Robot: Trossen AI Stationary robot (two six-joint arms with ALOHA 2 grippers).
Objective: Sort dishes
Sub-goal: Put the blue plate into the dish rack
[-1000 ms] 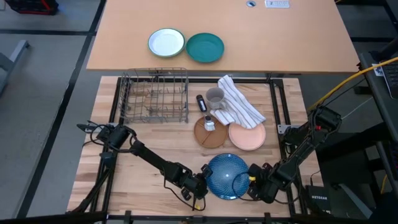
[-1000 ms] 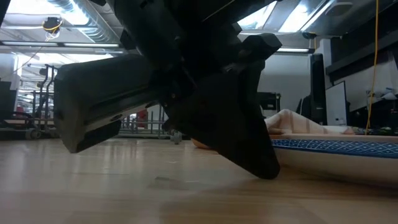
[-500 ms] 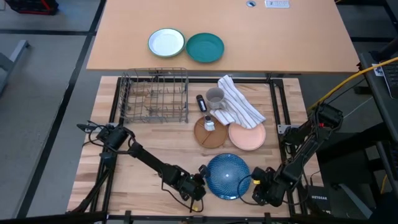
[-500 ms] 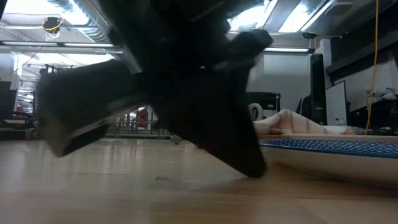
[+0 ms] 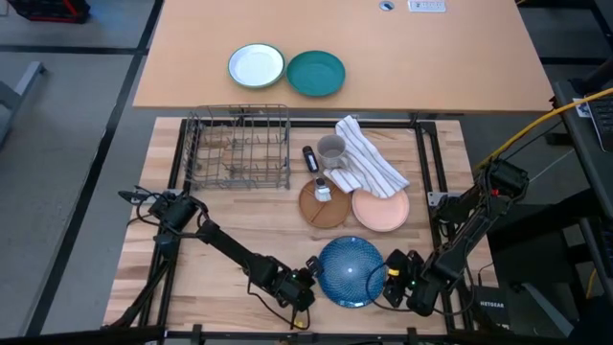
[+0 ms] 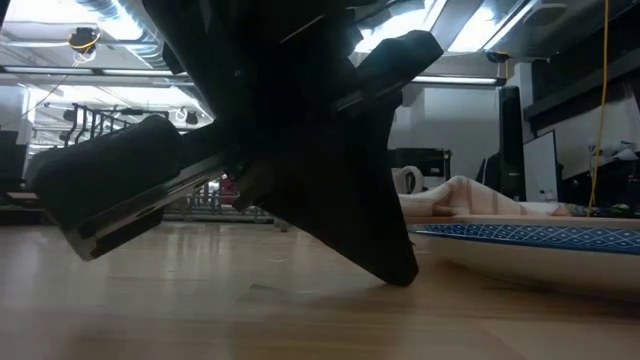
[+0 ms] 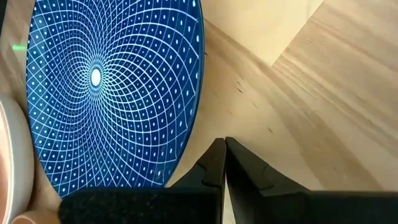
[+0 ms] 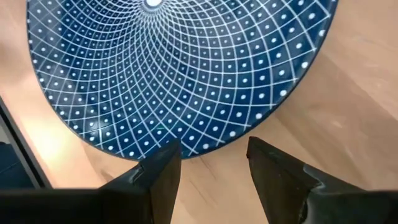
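The dark blue dotted plate (image 5: 350, 271) lies flat on the table near its near edge and shows in both wrist views (image 7: 106, 87) (image 8: 180, 68). My left gripper (image 5: 305, 280) is shut, low at the plate's left rim (image 7: 221, 149). My right gripper (image 5: 393, 273) is open at the plate's right rim, and its two fingers stand either side of a stretch of rim (image 8: 208, 152) without touching it. The salmon-pink plate (image 5: 380, 211) and the brown wooden plate (image 5: 311, 209) lie side by side just beyond the blue plate. My left gripper's shut fingertips (image 6: 393, 276) come down at a slant onto the table top just left of the blue plate's rim (image 6: 430, 233). Whether they touch the rim, I cannot tell.
A wire dish rack (image 5: 238, 149) stands at the far left of the work area. A grey cup (image 5: 330, 149) and a striped cloth (image 5: 372, 165) lie behind the wooden and pink plates. On the far table sit a white green-rimmed plate (image 5: 256, 66) and a teal plate (image 5: 315, 74).
My left gripper has barely moved beside the blue plate's rim, staying low and shut. My right gripper backed off toward the near edge, then came back to the plate's right rim. The plate has stayed where it was.
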